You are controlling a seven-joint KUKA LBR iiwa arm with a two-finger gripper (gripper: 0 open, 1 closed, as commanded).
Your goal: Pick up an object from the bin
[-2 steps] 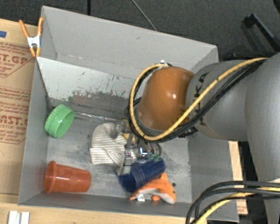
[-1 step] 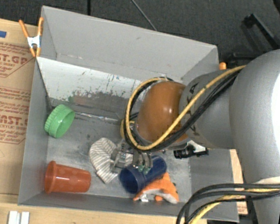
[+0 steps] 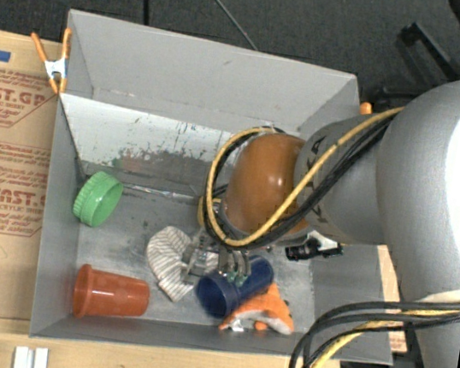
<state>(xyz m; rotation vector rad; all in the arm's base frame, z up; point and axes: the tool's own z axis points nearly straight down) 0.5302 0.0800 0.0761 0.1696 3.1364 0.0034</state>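
My gripper (image 3: 215, 265) reaches down near the bin's front middle, under the orange dome. It hangs right above a dark blue cup (image 3: 226, 293) lying on its side and beside a striped white-grey cloth (image 3: 169, 261) on its left. An orange and white toy (image 3: 264, 313) lies just right of the blue cup. The fingertips are hidden among these things, so nothing can be seen held between them.
A green round lid (image 3: 97, 198) leans at the left wall of the bin. An orange-red cup (image 3: 110, 294) lies on its side at the front left. The arm and its cables cover the bin's right side.
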